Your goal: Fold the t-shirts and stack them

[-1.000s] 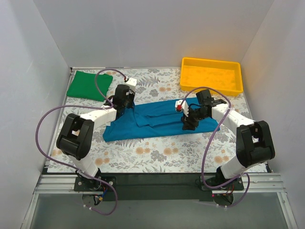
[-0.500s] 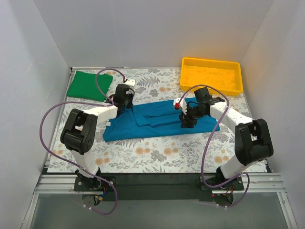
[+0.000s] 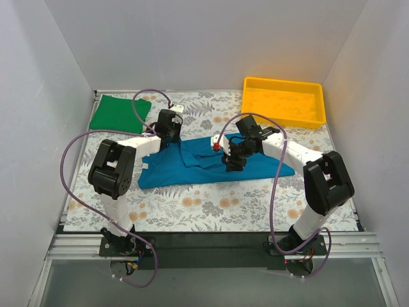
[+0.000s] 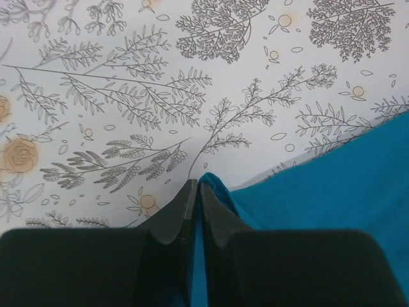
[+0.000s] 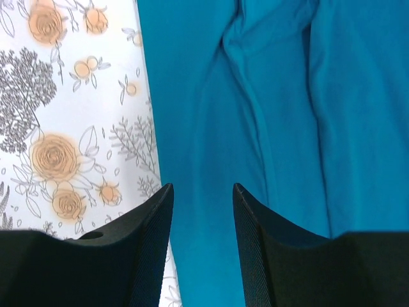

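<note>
The teal-blue t-shirt (image 3: 192,165) lies partly folded as a long band across the middle of the flowered table. At the shirt's back left corner, my left gripper (image 3: 169,131) is shut on the cloth. In the left wrist view its tips (image 4: 197,183) pinch a fold of that shirt (image 4: 332,192). My right gripper (image 3: 231,160) hovers open over the middle of the band. In the right wrist view the shirt's (image 5: 287,115) long edge lies below the gap of the right gripper (image 5: 202,187), and nothing is held. The green t-shirt (image 3: 119,114) lies folded at the back left.
A yellow plastic tray (image 3: 281,82) stands at the back right corner. White walls close in the table on three sides. The right end of the teal-blue shirt reaches toward the table's right edge.
My right gripper has moved left along the teal-blue shirt, from its right part to its middle. My left gripper has shifted slightly toward the back, still pinching the corner.
</note>
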You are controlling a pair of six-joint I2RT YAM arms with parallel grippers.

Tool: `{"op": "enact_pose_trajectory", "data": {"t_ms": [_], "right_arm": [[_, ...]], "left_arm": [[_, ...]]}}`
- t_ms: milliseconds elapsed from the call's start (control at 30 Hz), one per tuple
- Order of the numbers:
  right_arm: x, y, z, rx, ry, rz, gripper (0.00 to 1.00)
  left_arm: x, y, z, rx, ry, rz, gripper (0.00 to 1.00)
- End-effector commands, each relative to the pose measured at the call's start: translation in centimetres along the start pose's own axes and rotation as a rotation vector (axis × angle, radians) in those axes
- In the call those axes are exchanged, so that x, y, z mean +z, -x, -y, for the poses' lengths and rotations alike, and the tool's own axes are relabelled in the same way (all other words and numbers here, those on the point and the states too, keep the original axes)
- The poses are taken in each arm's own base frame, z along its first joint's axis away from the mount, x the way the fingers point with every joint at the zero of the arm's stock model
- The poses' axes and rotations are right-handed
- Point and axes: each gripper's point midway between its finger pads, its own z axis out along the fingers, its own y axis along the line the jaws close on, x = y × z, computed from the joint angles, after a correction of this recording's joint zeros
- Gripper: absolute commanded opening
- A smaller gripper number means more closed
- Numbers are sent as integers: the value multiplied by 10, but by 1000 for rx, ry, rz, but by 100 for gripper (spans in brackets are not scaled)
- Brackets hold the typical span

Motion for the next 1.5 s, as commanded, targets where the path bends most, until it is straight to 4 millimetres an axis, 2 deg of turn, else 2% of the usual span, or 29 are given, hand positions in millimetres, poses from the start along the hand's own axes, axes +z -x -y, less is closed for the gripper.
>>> {"op": "enact_pose_trajectory", "data": {"t_ms": [0, 67, 100, 133, 167, 200, 233, 267, 300, 333, 367, 400, 433, 467, 500, 567, 600, 667, 800, 933, 1100, 1400, 1467], "right_arm": [[6, 38, 11, -59, -14, 35, 49], [9, 55, 11, -45, -3, 64, 49], [9, 70, 16, -57, -13, 93, 50], [18, 79, 13, -53, 8, 107, 50], [21, 87, 12, -50, 13, 121, 50], [28, 102, 12, -42, 14, 147, 50], [34, 109, 10, -33, 11, 153, 50], [40, 115, 10, -26, 7, 153, 50], [56, 119, 1, -3, 25, 138, 50], [61, 125, 11, -5, -33, 122, 50], [69, 127, 13, 10, -61, 102, 50], [77, 127, 14, 13, -76, 79, 50], [91, 126, 18, 24, -109, 41, 50], [98, 124, 18, 28, -116, 24, 50], [108, 120, 15, 26, -108, 4, 49], [113, 119, 19, 21, -134, -16, 49], [118, 116, 18, 19, -135, -30, 49], [120, 116, 21, 12, -152, -42, 49], [130, 111, 24, 1, -184, -83, 47], [131, 110, 29, 6, -217, -97, 42], [127, 117, 28, 0, -216, -79, 42], [132, 114, 50, 19, -304, -111, 42], [128, 111, 64, 40, -380, -127, 42]], "left_arm": [[-2, 20, 6, -26, -43, 17, 7], [-10, 21, 3, -44, -26, -6, 25], [-15, 28, -1, -76, -14, 8, 32], [-28, 41, -10, -95, 30, 40, 42], [-38, 49, -16, -119, 57, 60, 46], [-46, 52, -24, -161, 81, 71, 50], [-55, 50, -31, -188, 109, 67, 55], [-79, 67, -37, -220, 116, 122, 58], [-89, 64, -49, -260, 137, 126, 59], [-99, 53, -52, -324, 141, 118, 59], [-123, 54, -55, -367, 129, 141, 61], [-136, 50, -68, -420, 140, 155, 62], [-141, 18, -66, -465, 132, 100, 62], [-150, 10, -64, -497, 103, 97, 63], [-175, 18, -71, -524, 97, 164, 64], [-187, -7, -64, -558, 71, 135, 66], [-200, -4, -62, -563, 52, 168, 67], [-206, -19, -57, -581, 39, 137, 67], [-212, -32, -50, -594, 11, 120, 67], [-216, -34, -47, -593, -2, 124, 67], [-221, -37, -45, -603, -13, 135, 67], [-221, -42, -43, -614, -18, 124, 67], [-222, -42, -43, -616, -18, 129, 67]]}}
